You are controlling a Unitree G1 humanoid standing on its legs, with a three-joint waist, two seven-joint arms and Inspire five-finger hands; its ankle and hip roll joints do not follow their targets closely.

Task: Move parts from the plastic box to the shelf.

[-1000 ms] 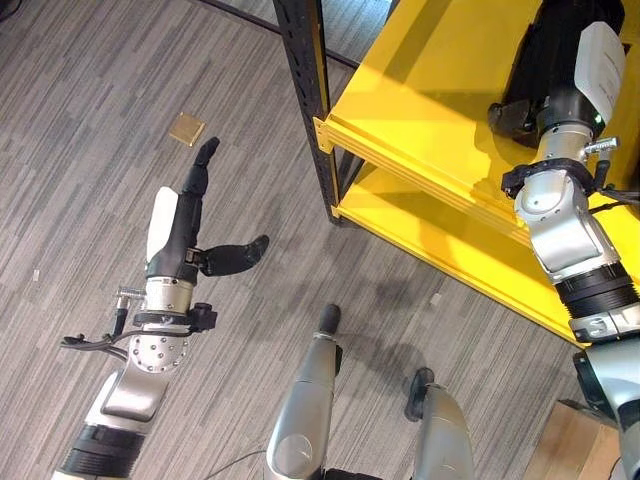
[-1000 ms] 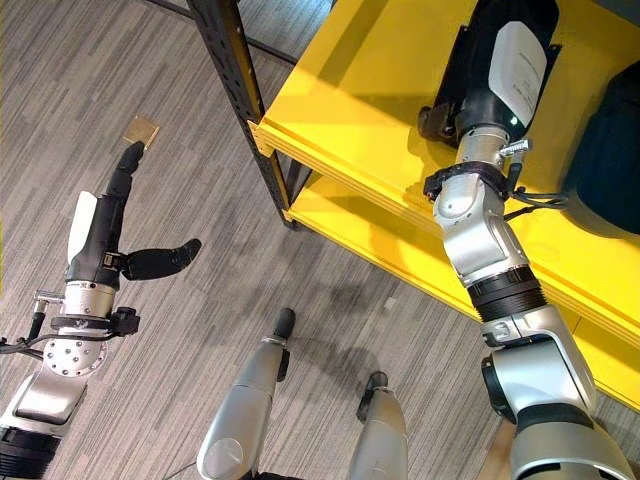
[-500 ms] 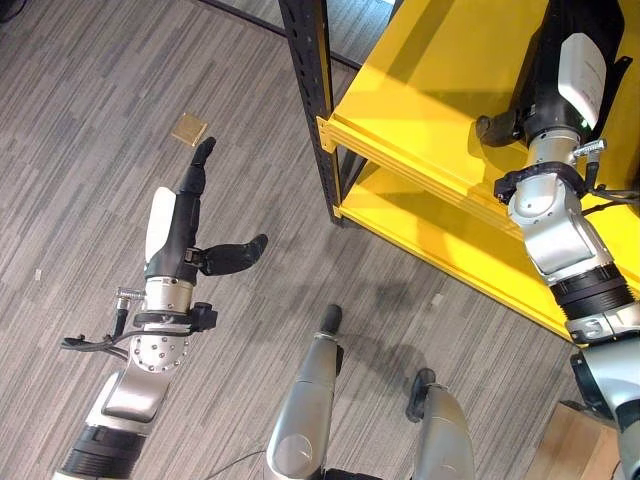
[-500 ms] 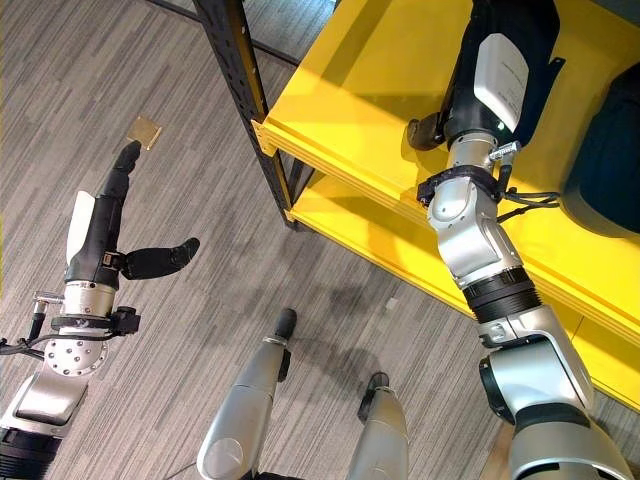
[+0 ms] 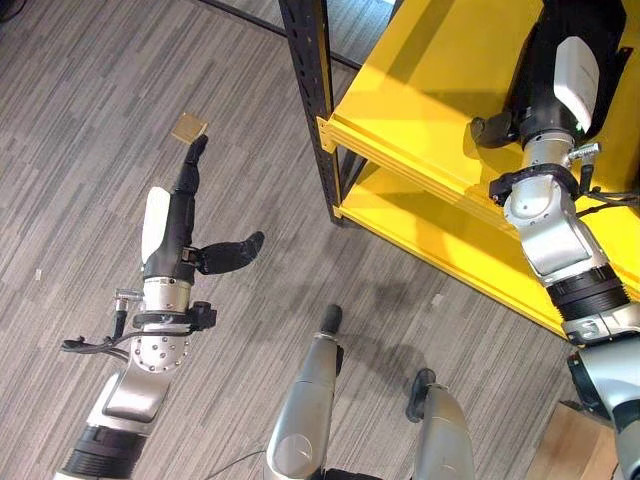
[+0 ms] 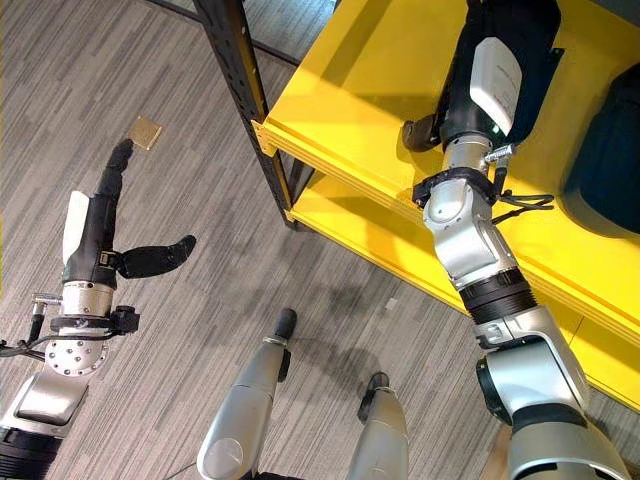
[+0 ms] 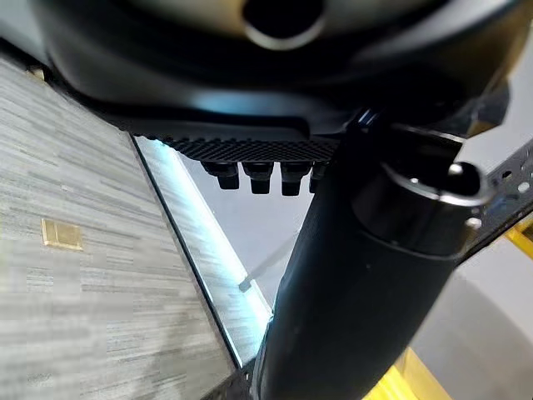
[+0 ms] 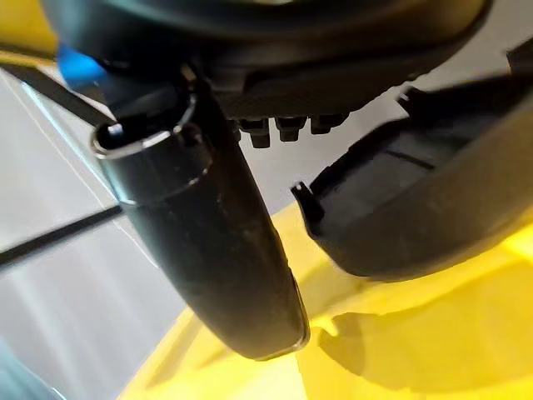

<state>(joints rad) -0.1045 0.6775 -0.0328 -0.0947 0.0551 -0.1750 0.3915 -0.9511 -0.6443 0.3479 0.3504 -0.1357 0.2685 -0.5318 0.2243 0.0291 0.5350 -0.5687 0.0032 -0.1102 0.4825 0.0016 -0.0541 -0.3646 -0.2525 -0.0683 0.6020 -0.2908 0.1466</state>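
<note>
Floor: open grey planks lay around the left robot hand, which hung above them with fingers straight; a small tan square lay just past its fingertips.
Post: a black upright stood at the shelf's corner.
Shelf: bare yellow board lay left of the right robot hand.
Obstacles: a black part sat beside that hand; a dark blue object stood to its right.

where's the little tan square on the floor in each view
Left eye view: small tan square on the grey floor, upper left, just past the left hand.
Right eye view: upper left, again beyond that hand's fingertips.
Left wrist view: at the left side, on the floor.
Right wrist view: I can't find it.
Shared landmark: the black shelf post.
</note>
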